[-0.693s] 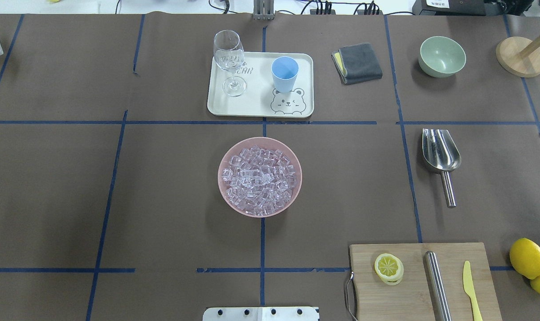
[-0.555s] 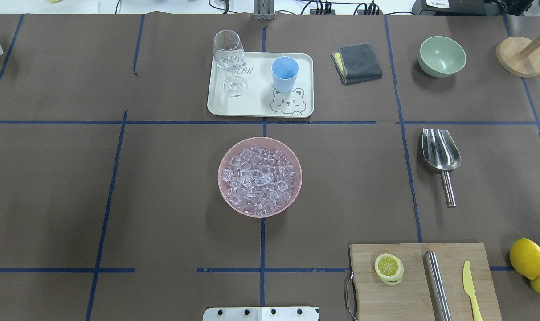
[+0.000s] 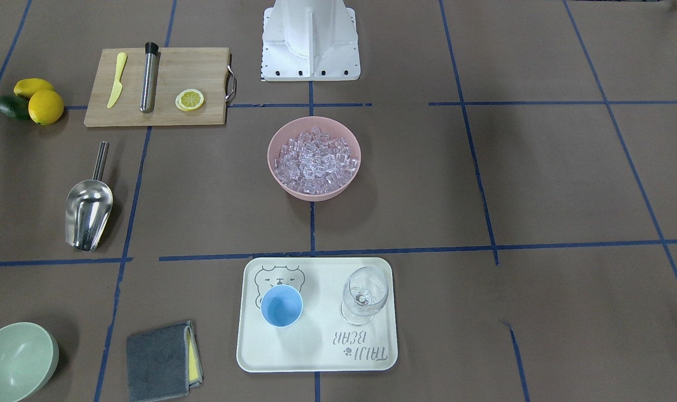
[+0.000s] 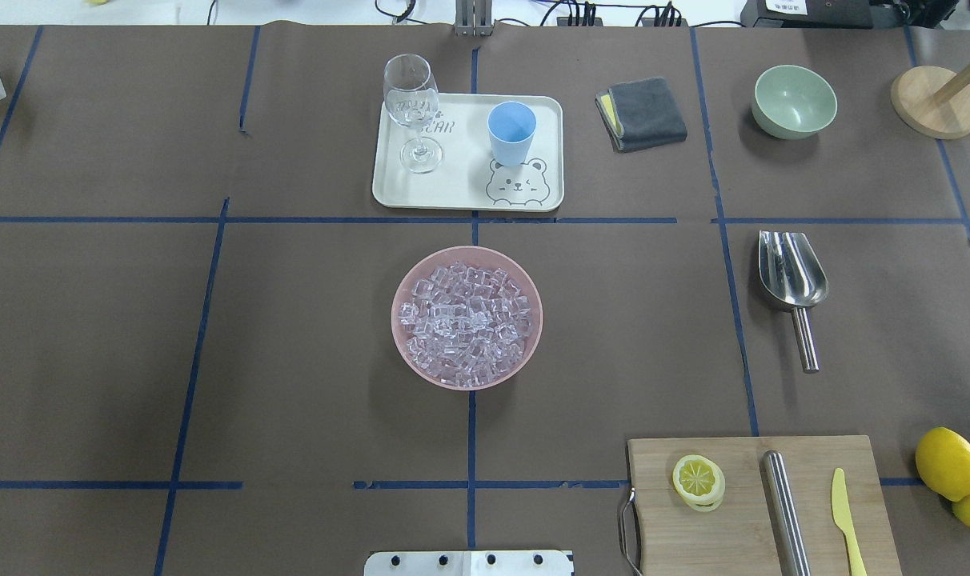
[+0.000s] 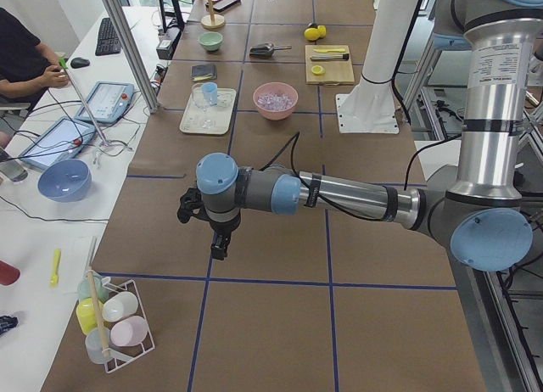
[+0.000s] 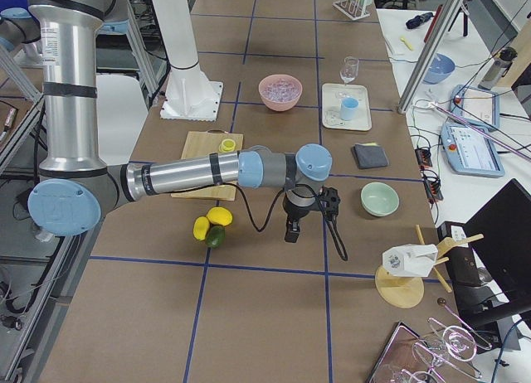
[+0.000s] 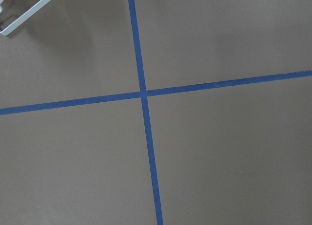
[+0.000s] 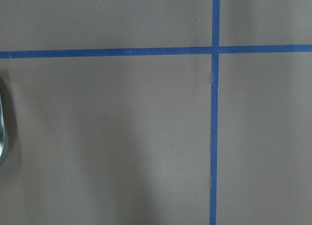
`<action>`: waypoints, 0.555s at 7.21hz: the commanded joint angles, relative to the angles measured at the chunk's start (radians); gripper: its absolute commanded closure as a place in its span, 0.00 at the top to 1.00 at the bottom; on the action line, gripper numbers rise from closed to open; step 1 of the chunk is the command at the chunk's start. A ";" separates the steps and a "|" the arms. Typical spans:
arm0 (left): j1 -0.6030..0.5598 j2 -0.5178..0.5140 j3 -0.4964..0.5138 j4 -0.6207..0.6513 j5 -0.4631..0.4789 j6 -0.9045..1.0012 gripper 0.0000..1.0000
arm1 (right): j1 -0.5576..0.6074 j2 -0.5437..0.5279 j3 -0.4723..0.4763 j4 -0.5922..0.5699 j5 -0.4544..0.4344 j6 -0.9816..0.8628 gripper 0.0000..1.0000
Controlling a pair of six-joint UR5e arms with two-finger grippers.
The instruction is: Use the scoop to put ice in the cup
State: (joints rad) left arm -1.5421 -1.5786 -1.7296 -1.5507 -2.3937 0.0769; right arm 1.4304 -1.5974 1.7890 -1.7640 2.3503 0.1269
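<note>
Ice (image 4: 466,320) is filling the central pink bowl (image 4: 539,318), the cup (image 4: 511,132) is standing empty upper-centre, and I cannot tell the left gripper (image 5: 219,246) or right gripper (image 6: 292,231) spread.

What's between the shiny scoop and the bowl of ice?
Nothing: overhead, only bare table and one blue tape line separate scoop and pink bowl.

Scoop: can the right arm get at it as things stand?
Probably yes. The scoop lies alone on the right side of the table, handle toward the robot, nothing on or against it. The right gripper hangs above the table nearby.
</note>
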 commanded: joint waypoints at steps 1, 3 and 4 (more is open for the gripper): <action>0.000 0.003 -0.040 0.000 -0.002 0.004 1.00 | -0.004 0.002 -0.002 0.080 0.021 0.003 1.00; 0.007 -0.001 -0.050 -0.008 -0.040 0.004 1.00 | -0.050 -0.007 0.004 0.147 0.098 0.010 1.00; 0.043 -0.001 -0.059 -0.035 -0.073 0.007 1.00 | -0.082 -0.007 0.021 0.150 0.093 0.022 1.00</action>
State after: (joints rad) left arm -1.5279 -1.5788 -1.7800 -1.5642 -2.4325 0.0824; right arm 1.3848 -1.6032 1.7956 -1.6327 2.4309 0.1378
